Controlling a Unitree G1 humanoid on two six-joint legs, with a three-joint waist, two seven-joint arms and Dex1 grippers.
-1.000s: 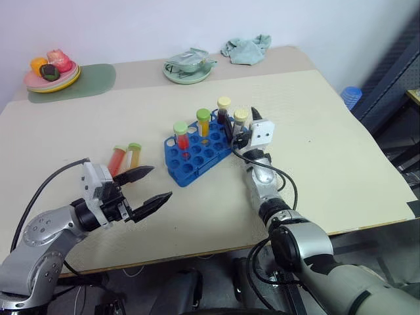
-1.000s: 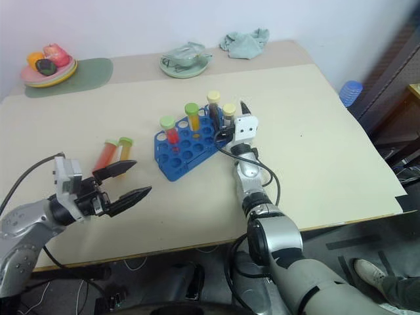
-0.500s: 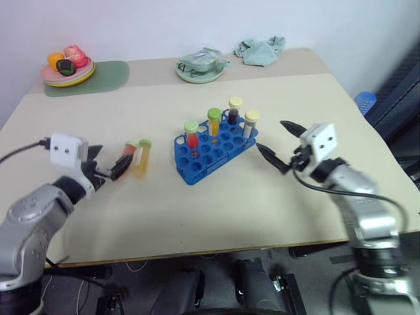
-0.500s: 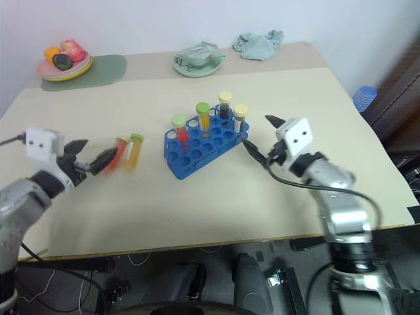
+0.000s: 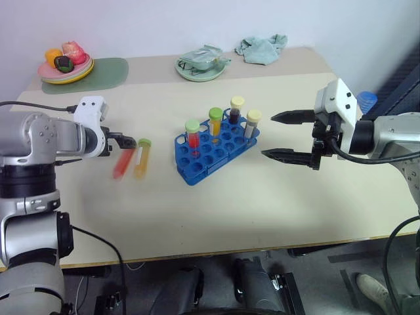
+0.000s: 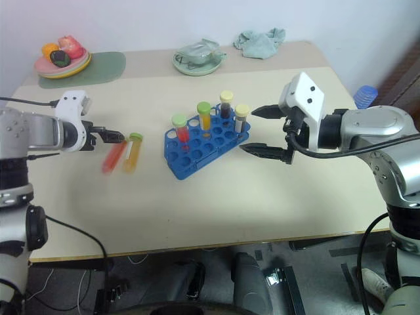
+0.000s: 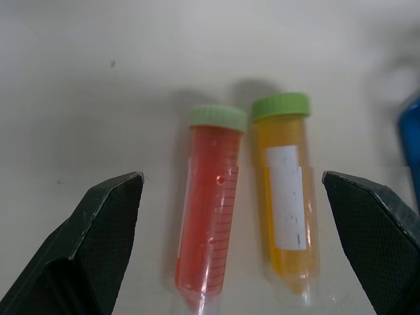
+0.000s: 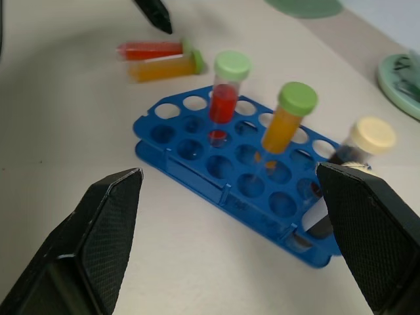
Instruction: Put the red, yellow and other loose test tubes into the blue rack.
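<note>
Two loose tubes lie side by side on the table (image 5: 216,190), touching or nearly so: the red tube (image 7: 210,210) with its light-green cap and the orange-yellow tube (image 7: 287,203) with a white label and green cap. Both lie directly ahead of the left gripper (image 7: 243,262), framed between its two black fingers (image 7: 98,243), which stand wide apart and touch neither tube; nothing is held. In the head views the fingertips hover just by the tubes' capped ends. Beyond the orange-yellow tube, on the side away from the left gripper, sits the blue rack (image 5: 210,156), near but apart from it. Four tubes stand upright in the rack: a red one with a light-green cap (image 5: 192,134), an orange one with a green cap (image 5: 215,123), a dark one with a cream cap (image 5: 235,111), and a cream-capped one with a white label (image 5: 251,125). The right gripper (image 5: 283,136) hangs above the table just past the rack's far end, fingers spread wide and pointing toward the rack, empty and touching nothing. Nothing lies between either gripper and the tubes. Well behind, along the table's far edge, are a plate of toy food (image 5: 65,65) on a green mat (image 5: 105,71), a green dish (image 5: 200,65) and a crumpled cloth (image 5: 261,47).
</note>
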